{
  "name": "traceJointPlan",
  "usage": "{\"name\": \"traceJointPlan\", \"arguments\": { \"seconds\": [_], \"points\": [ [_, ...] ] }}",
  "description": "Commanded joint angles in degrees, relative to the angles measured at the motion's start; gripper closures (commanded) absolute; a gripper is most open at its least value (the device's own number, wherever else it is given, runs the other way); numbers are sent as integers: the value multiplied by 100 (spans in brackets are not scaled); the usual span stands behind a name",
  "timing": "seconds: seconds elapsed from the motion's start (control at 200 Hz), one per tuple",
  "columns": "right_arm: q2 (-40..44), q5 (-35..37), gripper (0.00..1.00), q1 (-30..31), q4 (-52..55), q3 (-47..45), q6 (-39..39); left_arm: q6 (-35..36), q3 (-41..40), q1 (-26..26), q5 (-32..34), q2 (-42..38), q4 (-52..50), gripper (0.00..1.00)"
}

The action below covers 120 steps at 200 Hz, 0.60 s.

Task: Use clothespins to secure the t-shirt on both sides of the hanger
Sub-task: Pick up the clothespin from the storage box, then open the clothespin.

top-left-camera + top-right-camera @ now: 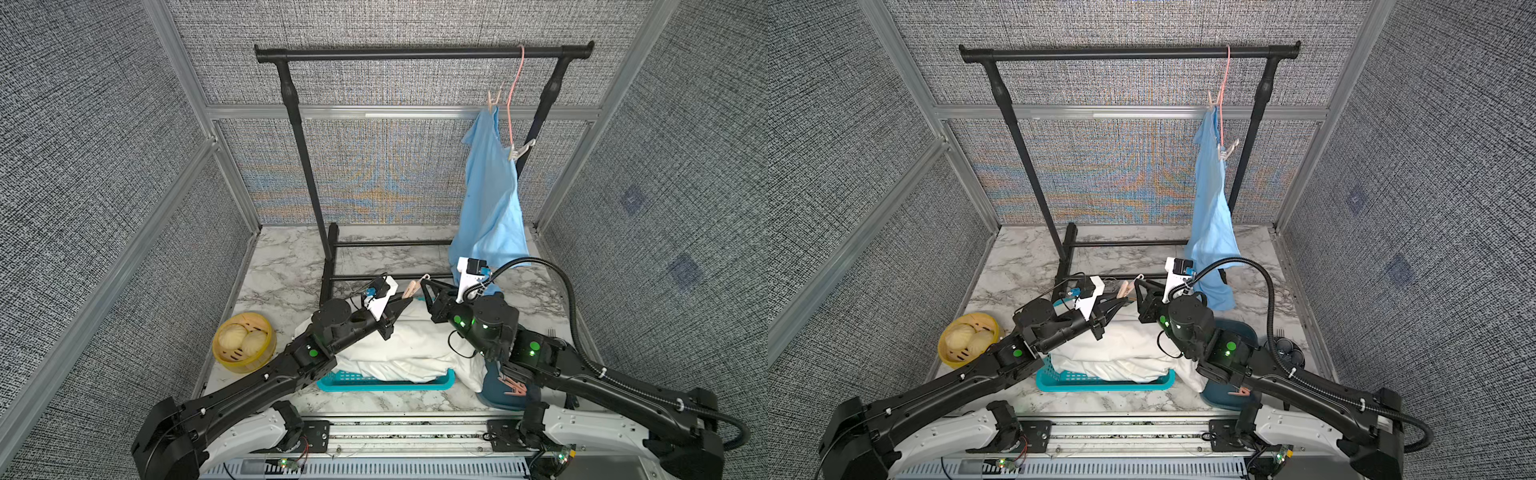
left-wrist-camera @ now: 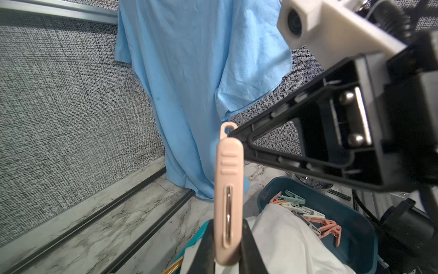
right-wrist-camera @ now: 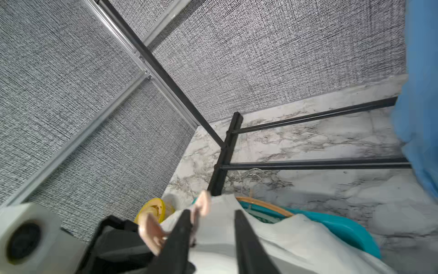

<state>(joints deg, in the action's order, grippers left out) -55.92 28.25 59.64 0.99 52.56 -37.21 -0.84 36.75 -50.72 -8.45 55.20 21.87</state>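
Note:
A light blue t-shirt (image 1: 490,199) (image 1: 1212,216) hangs from a pink hanger (image 1: 512,95) on the rack's right end. Two clothespins (image 1: 493,99) (image 1: 519,151) sit on the hanger's two sides. My left gripper (image 1: 405,296) (image 2: 228,237) is shut on a salmon-pink clothespin (image 1: 411,289) (image 2: 228,197), held above the basket. My right gripper (image 1: 424,284) (image 3: 213,213) stands open right beside it, one fingertip (image 2: 233,134) at the peg's far end and nothing between its jaws. More clothespins (image 2: 308,213) lie in a dark blue tub (image 2: 355,227).
The black garment rack (image 1: 415,53) stands at the back, its base bars on the marble table. A teal basket (image 1: 382,384) holds white cloth (image 1: 407,345) and a wooden hanger (image 3: 263,204). A yellow steamer (image 1: 243,340) with buns sits front left.

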Motion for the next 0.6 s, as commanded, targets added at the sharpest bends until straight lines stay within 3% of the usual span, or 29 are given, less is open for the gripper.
{"name": "traceJointPlan", "arguments": {
  "seconds": [0.0,0.23,0.395,0.595],
  "points": [
    [382,-73,31,-5,556,-38,1029,812,90,17,274,-384,-820,95],
    [1130,-1318,10,-22,12,-331,2077,1381,154,18,518,-988,-1629,96],
    [897,-1885,1,-40,-532,-305,1932,1047,208,17,393,-915,-1334,96],
    [88,-2301,1,-170,-447,372,1105,775,262,16,97,-753,-934,96]
  ]
}}
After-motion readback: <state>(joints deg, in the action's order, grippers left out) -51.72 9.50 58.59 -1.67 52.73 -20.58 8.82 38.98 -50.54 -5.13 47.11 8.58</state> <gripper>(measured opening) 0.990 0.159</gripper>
